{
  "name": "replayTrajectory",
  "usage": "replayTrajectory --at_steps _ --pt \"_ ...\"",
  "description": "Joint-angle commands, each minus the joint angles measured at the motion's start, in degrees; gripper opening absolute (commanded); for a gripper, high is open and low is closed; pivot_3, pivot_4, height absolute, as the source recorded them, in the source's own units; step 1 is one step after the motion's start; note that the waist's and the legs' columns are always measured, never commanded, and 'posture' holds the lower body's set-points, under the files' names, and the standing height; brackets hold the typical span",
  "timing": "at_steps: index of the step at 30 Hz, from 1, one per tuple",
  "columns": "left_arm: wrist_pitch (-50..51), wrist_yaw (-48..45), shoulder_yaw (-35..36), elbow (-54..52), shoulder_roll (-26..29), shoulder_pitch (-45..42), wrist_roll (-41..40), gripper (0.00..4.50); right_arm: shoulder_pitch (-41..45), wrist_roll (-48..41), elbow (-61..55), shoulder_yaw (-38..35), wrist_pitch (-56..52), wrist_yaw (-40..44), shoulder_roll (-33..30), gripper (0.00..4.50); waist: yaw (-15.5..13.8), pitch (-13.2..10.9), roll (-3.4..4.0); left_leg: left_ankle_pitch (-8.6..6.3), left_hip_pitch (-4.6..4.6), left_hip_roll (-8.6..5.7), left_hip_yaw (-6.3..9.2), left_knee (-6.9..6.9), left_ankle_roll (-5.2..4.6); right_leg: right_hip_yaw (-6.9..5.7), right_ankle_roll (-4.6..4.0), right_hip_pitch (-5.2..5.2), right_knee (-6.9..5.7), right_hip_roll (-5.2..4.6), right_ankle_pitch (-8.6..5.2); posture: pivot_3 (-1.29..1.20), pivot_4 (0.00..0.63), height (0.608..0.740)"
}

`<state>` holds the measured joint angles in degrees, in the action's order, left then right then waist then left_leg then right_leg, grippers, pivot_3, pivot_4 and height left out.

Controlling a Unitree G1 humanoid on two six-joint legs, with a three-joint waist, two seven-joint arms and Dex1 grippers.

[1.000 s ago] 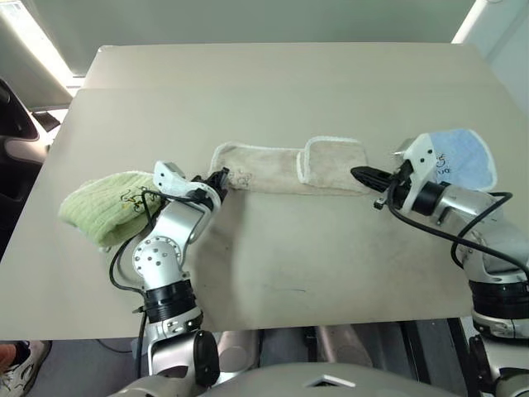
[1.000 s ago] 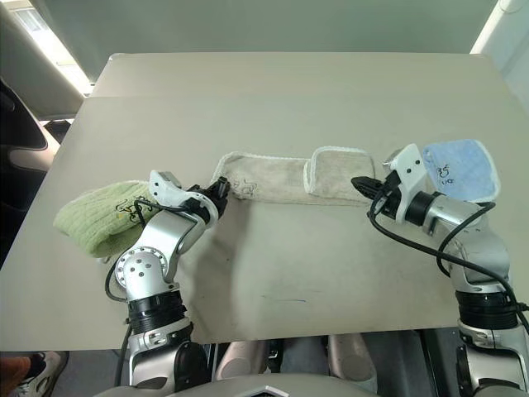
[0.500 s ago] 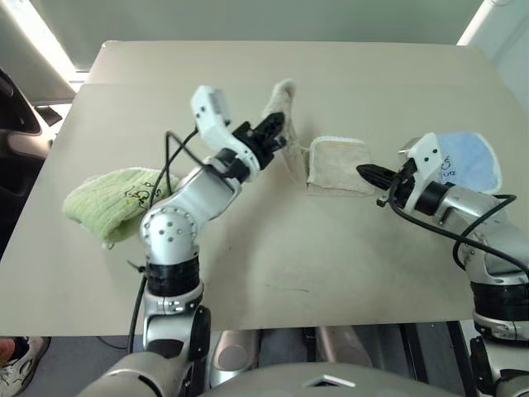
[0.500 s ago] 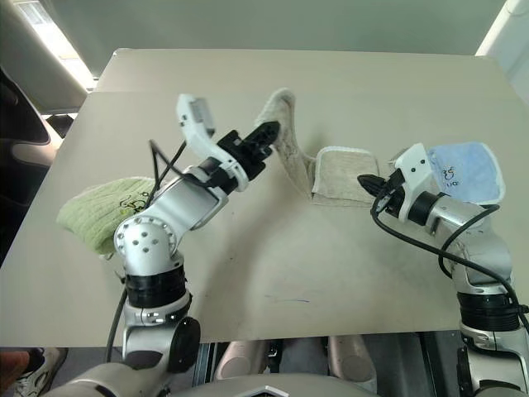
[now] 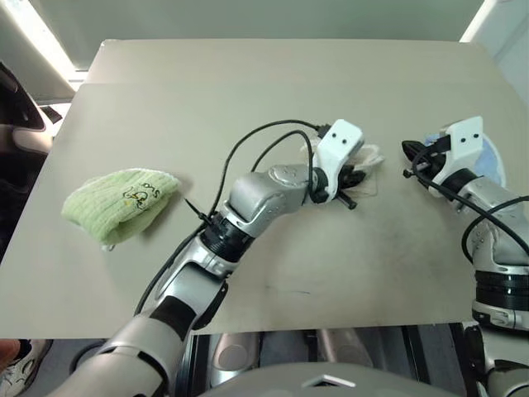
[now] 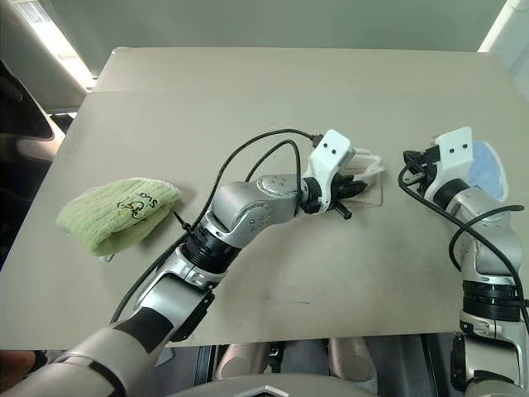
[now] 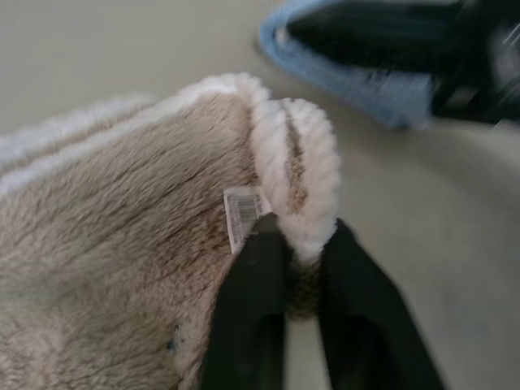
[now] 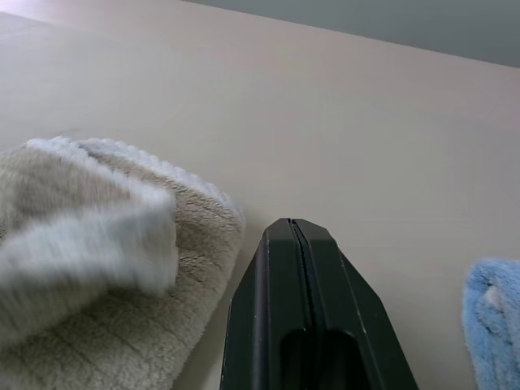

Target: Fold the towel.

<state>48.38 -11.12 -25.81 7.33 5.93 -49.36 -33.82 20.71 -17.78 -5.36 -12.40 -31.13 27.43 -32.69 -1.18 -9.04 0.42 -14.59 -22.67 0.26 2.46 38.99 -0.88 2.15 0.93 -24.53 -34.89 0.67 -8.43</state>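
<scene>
Presently: three towels; left gripper pinching beige towel edge; right gripper shut, empty.

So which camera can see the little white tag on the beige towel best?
The left wrist view: the tag sits on the towel right beside the left gripper, whose fingers pinch the white edge. In the head views the arm hides most of the towel; the right wrist view shows its fluffy edge.

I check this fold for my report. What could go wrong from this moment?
1. The left gripper pinches only the corded edge of the towel, so the corner may slip out or land crooked.
2. The light blue towel lies just beyond that corner and could be dragged.
3. The shut right gripper holds nothing, so the folded stack may shift.
</scene>
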Motion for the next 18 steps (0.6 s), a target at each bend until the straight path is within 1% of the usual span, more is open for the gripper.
replayTrajectory --at_steps 1,5,6,8,9,12,18 --pt "-1.79 -2.3 3.73 -0.19 -2.32 -0.14 1.89 1.84 -0.52 -0.56 -3.51 -1.94 0.61 -1.11 -0.05 0.0 -0.03 0.01 0.02 0.03 -0.1 0.01 0.0 0.01 0.05 0.0 0.02 -0.06 -0.01 0.0 -0.02 0.0 0.15 0.735" --pt "-1.86 -3.09 9.14 -0.11 -4.97 0.59 1.59 3.27 -0.49 -0.66 -3.65 -1.82 0.48 -1.23 0.32 0.0 -0.05 0.01 0.02 0.07 -0.29 -0.02 -0.05 0.12 0.12 0.02 -0.07 -0.16 0.0 -0.04 0.04 0.0 0.15 0.735" --pt "-1.66 -2.95 11.39 -0.59 -5.83 0.72 0.72 3.58 -0.19 -0.75 -3.5 -1.71 0.44 -1.02 0.33 0.0 -0.06 0.01 0.02 0.06 -0.29 -0.03 -0.07 0.13 0.12 0.04 -0.1 -0.16 0.01 -0.05 0.06 0.0 0.15 0.735" --pt "-1.33 -3.06 14.78 -1.49 -7.0 0.92 -0.34 4.38 0.34 -0.79 -3.12 -1.54 0.46 -0.71 0.27 0.0 -0.06 0.01 0.02 0.06 -0.3 -0.04 -0.1 0.15 0.13 0.08 -0.09 -0.16 0.01 -0.07 0.05 0.0 0.15 0.735" --pt "-1.2 -3.2 16.0 -1.79 -7.46 0.96 -0.55 4.47 0.55 -0.79 -2.87 -1.51 0.51 -0.58 0.18 0.0 -0.07 0.01 0.02 0.06 -0.3 -0.04 -0.11 0.15 0.13 0.09 -0.09 -0.16 0.02 -0.08 0.05 0.0 0.15 0.735" --pt "-0.39 -3.52 19.44 -3.28 -7.94 1.49 -1.64 4.47 1.18 -0.69 -2.13 -1.22 0.77 -0.17 0.04 0.0 -0.07 0.02 0.02 0.04 -0.31 -0.05 -0.14 0.15 0.13 0.13 -0.07 -0.17 0.01 -0.08 0.04 0.0 0.15 0.735" --pt "0.09 -4.46 20.97 -4.91 -7.56 2.15 -0.77 4.47 1.86 -0.44 -1.65 -0.75 0.91 0.02 0.1 0.0 -0.21 0.02 0.02 0.01 -0.3 -0.05 -0.15 0.17 0.08 0.16 -0.07 -0.17 0.01 -0.08 0.04 0.0 0.15 0.735"
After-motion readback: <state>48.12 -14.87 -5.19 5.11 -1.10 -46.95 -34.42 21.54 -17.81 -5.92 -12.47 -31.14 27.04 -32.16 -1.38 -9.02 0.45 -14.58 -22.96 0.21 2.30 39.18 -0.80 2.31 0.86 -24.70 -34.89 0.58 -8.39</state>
